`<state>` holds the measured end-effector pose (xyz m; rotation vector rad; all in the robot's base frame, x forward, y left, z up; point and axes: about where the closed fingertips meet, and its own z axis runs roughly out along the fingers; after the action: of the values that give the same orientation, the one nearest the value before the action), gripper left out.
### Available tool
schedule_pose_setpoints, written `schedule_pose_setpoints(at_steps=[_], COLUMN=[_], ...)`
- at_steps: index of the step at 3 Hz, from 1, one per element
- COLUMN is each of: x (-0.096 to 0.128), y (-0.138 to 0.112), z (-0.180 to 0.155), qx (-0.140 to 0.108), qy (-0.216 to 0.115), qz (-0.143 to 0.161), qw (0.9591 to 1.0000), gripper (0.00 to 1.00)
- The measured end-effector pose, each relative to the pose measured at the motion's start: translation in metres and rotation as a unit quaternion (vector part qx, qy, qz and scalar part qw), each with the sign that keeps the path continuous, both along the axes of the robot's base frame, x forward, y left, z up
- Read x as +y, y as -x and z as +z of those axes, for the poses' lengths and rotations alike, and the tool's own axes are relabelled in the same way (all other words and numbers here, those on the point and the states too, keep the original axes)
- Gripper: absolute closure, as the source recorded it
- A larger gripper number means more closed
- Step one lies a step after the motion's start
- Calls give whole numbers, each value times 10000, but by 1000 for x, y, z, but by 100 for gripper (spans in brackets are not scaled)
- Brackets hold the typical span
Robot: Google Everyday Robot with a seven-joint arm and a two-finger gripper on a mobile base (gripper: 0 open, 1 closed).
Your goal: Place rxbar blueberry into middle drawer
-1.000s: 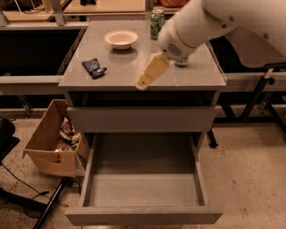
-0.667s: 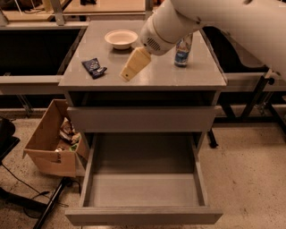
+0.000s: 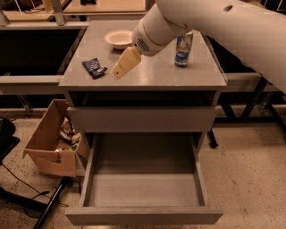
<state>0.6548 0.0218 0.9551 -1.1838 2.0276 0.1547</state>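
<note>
Indoors, jaws hang over the grey tabletop.

We see a speckled beige floor under warm indoor light, with a grey cabinet standing in the middle (the gripper hangs above the left part of its top). To its left an open cardboard box sits on the floor just beside the cabinet, with black cables trailing near it. We also make out a grey bench rail at the left, dark table legs at the right and a wooden tabletop behind.
</note>
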Motion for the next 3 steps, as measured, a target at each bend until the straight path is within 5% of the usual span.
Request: schedule_pose_setpoints(at_steps=[1,3], x=[21,90], y=[-40,-105], z=[-8,-40], qx=[-34,547], qy=[-122,-211], qz=[-290,-1170], qw=[9995,9914], gripper=[0,0])
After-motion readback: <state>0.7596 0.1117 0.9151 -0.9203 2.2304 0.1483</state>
